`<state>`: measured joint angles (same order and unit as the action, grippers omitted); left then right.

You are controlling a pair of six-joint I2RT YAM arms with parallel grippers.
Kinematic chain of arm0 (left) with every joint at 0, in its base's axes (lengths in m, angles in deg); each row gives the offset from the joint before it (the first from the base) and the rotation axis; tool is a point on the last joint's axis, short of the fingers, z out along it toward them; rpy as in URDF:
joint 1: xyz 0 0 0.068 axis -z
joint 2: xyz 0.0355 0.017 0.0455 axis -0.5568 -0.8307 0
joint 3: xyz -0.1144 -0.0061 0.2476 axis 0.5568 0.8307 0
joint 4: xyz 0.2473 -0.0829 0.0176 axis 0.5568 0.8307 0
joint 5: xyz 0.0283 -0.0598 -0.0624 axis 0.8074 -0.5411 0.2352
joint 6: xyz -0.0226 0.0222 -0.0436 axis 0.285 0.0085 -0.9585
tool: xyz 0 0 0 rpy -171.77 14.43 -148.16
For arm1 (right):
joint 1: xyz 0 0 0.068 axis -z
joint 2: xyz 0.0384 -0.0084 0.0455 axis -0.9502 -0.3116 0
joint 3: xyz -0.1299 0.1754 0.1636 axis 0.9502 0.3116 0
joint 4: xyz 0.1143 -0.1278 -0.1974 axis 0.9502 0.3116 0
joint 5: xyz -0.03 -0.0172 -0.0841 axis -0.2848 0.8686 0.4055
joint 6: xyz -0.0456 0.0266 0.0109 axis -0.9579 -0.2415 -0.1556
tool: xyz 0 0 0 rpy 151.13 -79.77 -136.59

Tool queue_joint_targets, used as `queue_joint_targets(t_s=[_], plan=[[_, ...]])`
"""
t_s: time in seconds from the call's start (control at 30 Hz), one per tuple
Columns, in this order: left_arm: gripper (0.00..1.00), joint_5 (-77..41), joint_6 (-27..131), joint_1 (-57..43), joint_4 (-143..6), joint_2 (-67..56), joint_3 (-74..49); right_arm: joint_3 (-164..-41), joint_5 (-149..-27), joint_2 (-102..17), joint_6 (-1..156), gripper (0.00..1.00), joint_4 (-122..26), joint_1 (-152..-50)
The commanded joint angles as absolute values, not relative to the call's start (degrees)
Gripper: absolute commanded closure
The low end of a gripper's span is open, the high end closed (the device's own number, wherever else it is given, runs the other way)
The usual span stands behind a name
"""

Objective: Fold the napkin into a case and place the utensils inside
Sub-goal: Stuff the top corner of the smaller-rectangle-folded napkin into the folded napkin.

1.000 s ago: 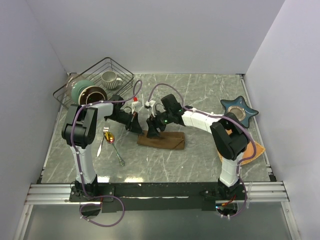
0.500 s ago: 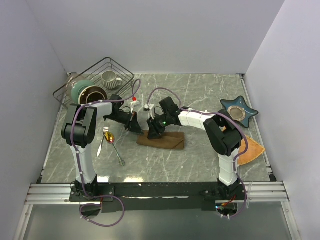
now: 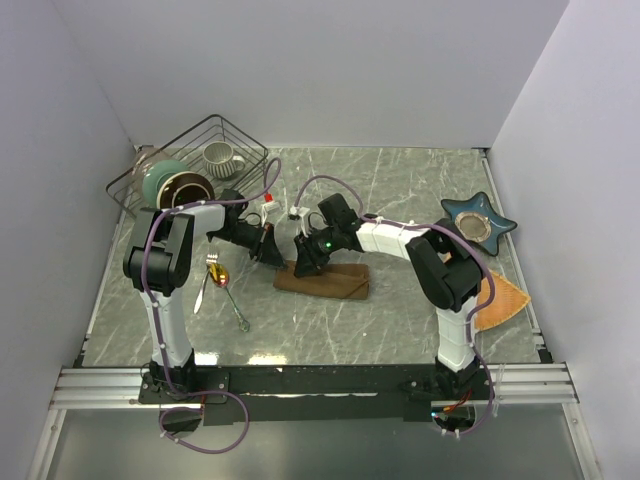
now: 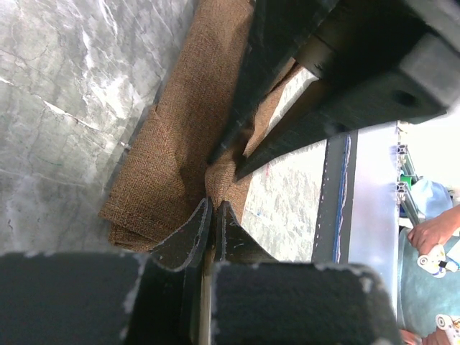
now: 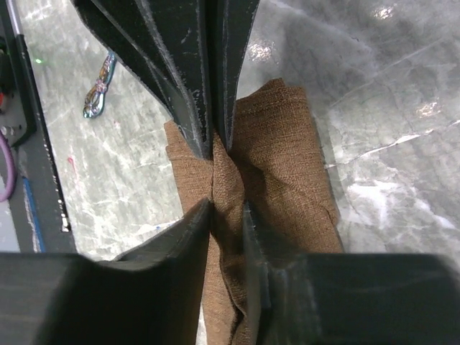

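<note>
Left wrist view: folded brown napkin (image 4: 172, 144) lies on the counter (image 4: 57, 108), its raised ridge pinched in the tightly closed left hand (image 4: 214, 204) and clamped opposite by the narrowed right hand (image 5: 226, 206) — the left should let go next while the right keeps hold of the napkin.

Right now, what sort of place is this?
Probably a robot test booth set as a dining table: plain walls, marble tabletop, arms bolted to a rail, wire rack of dishes.

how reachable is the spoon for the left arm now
Likely yes: the spoon lies uncovered close by, but the left gripper is shut on the napkin and must let go first.
</note>
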<state>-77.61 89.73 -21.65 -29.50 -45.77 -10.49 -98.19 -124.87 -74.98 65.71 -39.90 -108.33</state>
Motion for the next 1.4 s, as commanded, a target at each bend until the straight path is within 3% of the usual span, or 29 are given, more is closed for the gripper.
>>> queue_joint_targets(t_s=[0.0,0.03,0.17,0.3,0.47,0.7,1.13,1.37], plan=[[0.99,-80.1,89.4,-21.9,-31.7,-45.6,-11.2,-100.3,-126.7,-75.2,66.8,0.92,-41.2,-108.1],[0.97,-80.0,89.0,-22.0,-32.3,-45.4,-11.1,-100.4,-127.0,-75.1,67.1,0.99,-40.8,-108.1],[0.62,-79.2,82.5,-22.4,-38.6,-42.7,-7.8,-98.2,-127.7,-72.1,67.9,1.0,-39.4,-107.5],[0.55,-74.7,74.5,-22.8,-50.4,-35.9,-2.4,-95.0,-127.9,-70.7,69.1,1.0,-38.2,-107.2],[0.56,-66.5,69.7,-22.7,-59.3,-32.0,0.9,-93.5,-128.5,-71.7,73.0,1.0,-37.6,-107.2],[0.63,-58.4,76.8,-19.5,-54.7,-31.1,-0.2,-91.6,-129.9,-71.8,79.1,1.0,-40.0,-106.4],[0.79,-53.4,78.7,-14.5,-55.0,-27.4,3.6,-89.4,-131.5,-73.7,89.6,1.0,-43.4,-105.4],[0.81,-50.8,79.8,-11.4,-54.1,-26.6,4.4,-88.6,-131.4,-73.9,93.0,1.0,-44.4,-105.0]])
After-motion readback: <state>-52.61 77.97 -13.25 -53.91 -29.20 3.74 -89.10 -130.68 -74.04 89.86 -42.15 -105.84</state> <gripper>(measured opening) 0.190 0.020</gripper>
